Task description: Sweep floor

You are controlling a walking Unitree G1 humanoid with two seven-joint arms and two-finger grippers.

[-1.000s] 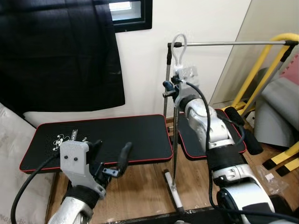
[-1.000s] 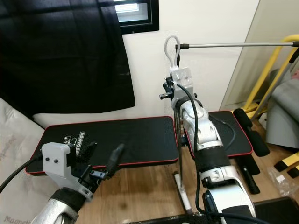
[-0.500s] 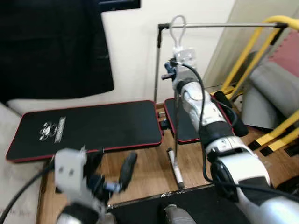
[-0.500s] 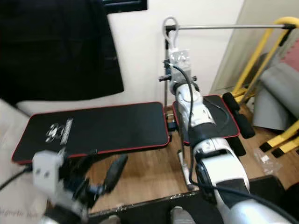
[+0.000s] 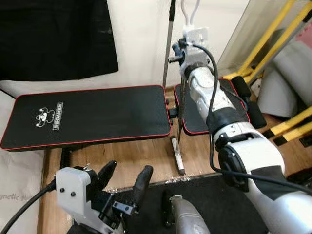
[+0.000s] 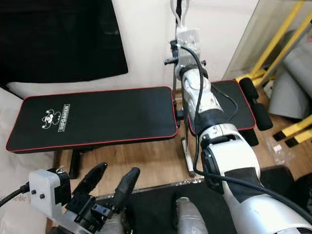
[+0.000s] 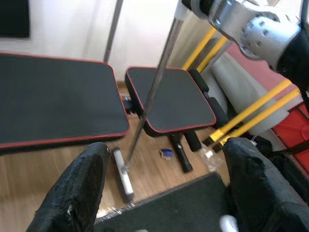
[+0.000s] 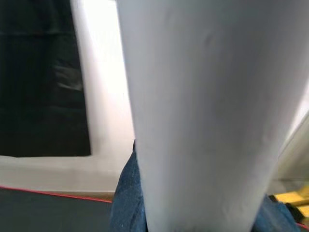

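My right gripper [image 5: 180, 47] is raised high in front of the wall, shut on the thin silver broom handle [image 5: 181, 100]. The handle runs down to a small pale head [image 5: 178, 157] resting on the wood floor beside the bench. In the right wrist view the handle [image 8: 207, 111] stands very close between the fingers. My left gripper [image 5: 127, 169] hangs low at the front, open and holding nothing, above the edge of a black mat. The left wrist view looks between its black fingers [image 7: 79, 191] at the broom head [image 7: 122, 177] on the floor.
A black bench pad with red trim [image 5: 87, 114] lies ahead on the left, with a smaller pad [image 5: 214, 105] to its right. Yellow frame bars [image 5: 273, 34] and a grey cushion [image 5: 292, 68] stand at the right. A black mat [image 5: 214, 195] covers the floor at my feet.
The camera has tilted down and shifted, so the bench sits higher in the picture. My left gripper is lower and nearer the mat. My right gripper still holds the handle.
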